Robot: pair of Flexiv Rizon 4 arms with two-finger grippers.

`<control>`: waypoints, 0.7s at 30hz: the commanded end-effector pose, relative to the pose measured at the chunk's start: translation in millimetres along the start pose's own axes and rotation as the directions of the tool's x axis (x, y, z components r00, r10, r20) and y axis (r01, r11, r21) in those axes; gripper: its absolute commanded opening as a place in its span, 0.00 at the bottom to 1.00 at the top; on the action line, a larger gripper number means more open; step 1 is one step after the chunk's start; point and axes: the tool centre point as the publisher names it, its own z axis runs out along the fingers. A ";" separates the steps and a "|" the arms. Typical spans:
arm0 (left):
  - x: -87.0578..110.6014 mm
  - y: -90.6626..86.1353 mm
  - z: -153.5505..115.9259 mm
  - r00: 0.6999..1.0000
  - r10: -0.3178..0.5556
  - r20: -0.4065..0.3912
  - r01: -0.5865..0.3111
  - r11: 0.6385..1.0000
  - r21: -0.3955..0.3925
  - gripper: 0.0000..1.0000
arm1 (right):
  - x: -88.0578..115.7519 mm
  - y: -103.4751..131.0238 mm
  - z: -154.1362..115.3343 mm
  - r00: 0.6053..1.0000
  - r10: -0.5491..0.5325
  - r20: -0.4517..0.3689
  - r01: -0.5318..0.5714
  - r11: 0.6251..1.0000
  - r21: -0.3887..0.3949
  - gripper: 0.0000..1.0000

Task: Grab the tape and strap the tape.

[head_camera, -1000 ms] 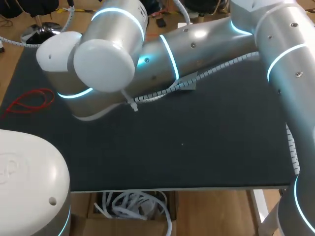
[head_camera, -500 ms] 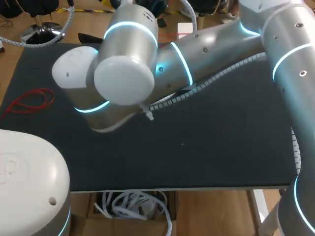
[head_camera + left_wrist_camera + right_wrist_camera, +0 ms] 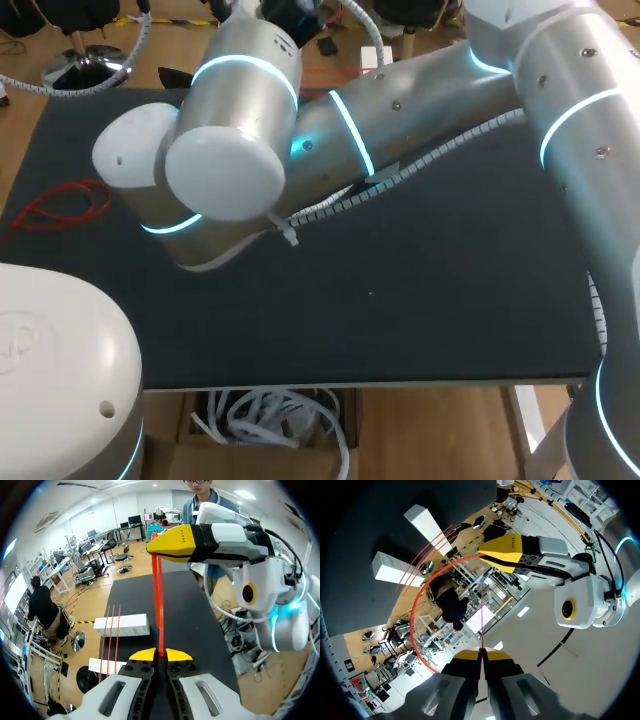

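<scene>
While right arm swings back leftward after brief lurch to right, red tape stays stretched between both jaws, held above worktop. Left jaws closed on one end, right jaws closed on other. Slack loop bows aside. Likely reading: grab done, strapping under way. Second red strand unmoved near worktop's left edge.

Dark table — a red loop lies on it.
</scene>
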 end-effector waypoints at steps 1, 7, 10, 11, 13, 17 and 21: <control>0.0 -0.1 -0.3 1.000 -0.001 -0.001 0.001 1.000 -0.002 0.00 | -3.2 6.9 0.0 1.000 0.004 0.000 -0.004 1.000 0.003 0.00; 0.0 -0.1 -0.3 1.000 -0.001 -0.001 0.001 1.000 -0.002 0.00 | -6.3 16.7 -3.0 1.000 0.017 0.004 -0.017 1.000 -0.019 0.00; 0.0 -0.1 -0.3 1.000 -0.001 -0.001 0.001 1.000 -0.002 0.00 | -5.6 19.5 -3.6 1.000 0.019 0.001 -0.019 1.000 -0.023 0.00; 0.0 -0.1 -0.3 1.000 -0.001 -0.001 0.001 1.000 -0.002 0.00 | -5.3 20.1 -3.6 1.000 0.019 0.000 -0.019 1.000 -0.024 0.00; 0.0 -0.1 -0.3 1.000 -0.001 -0.001 0.001 1.000 -0.002 0.00 | -5.2 20.3 -3.5 1.000 0.020 -0.001 -0.020 0.999 -0.025 0.00; 0.0 -0.1 -0.3 1.000 -0.001 -0.001 0.001 1.000 -0.002 0.00 | -5.0 20.4 -1.3 1.000 0.016 -0.003 -0.016 1.000 -0.019 0.00; 0.0 -0.1 -0.3 1.000 -0.001 -0.001 0.001 1.000 -0.002 0.00 | -4.5 20.9 1.3 1.000 0.008 -0.002 -0.008 1.000 -0.013 0.00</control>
